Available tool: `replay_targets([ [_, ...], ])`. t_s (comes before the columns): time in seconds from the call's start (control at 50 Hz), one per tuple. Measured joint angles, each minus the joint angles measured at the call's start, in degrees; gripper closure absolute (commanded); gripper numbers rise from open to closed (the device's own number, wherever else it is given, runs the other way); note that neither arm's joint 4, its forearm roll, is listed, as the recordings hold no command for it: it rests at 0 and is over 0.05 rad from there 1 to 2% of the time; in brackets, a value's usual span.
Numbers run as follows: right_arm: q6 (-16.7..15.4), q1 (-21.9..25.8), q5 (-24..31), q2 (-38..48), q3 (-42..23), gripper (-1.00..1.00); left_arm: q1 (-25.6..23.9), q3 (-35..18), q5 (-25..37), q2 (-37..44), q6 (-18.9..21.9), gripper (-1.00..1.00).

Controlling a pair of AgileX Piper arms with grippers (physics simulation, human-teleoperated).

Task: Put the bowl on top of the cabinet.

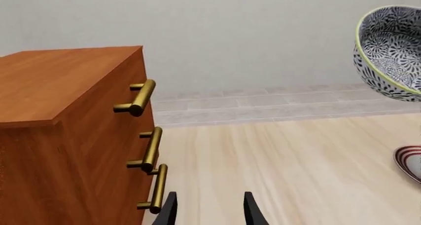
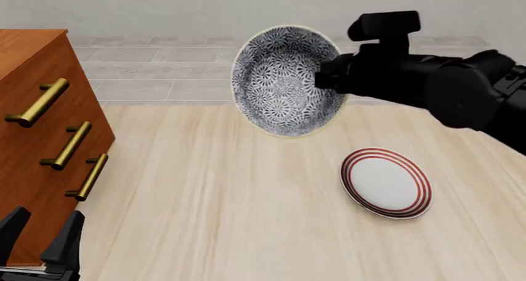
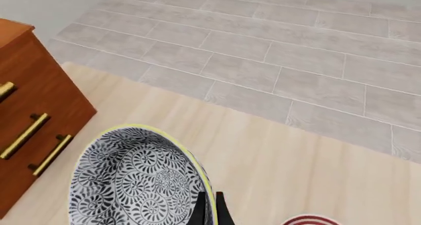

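Above the table (image 2: 206, 195), right hand (image 3: 208, 210) pinches bowl (image 2: 284, 81).

The right gripper (image 3: 208, 207) pinches the rim of the bowl (image 3: 135, 178); the cabinet (image 3: 26, 111) fills the frame's left edge.

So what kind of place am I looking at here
Probably a simulated home-style setup rather than a real room: a pale wood table carrying a wooden cabinet and a red-ringed plate, a tiled floor beyond, and a robot arm holding a patterned bowl.
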Motion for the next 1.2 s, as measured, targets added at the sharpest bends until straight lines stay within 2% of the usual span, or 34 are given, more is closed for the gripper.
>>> replay_targets([
  [0.68, -3.3, 2.9, -4.8, 1.5, 0.3, 1.00, -0.3, -0.1, 0.9, -1.3, -0.2, -1.00],
  [1.2, -8.1, 3.3, -10.8, -0.7, 5.7, 1.00, -0.4, 0.0, 1.4, -1.6, -0.1, -1.00],
])
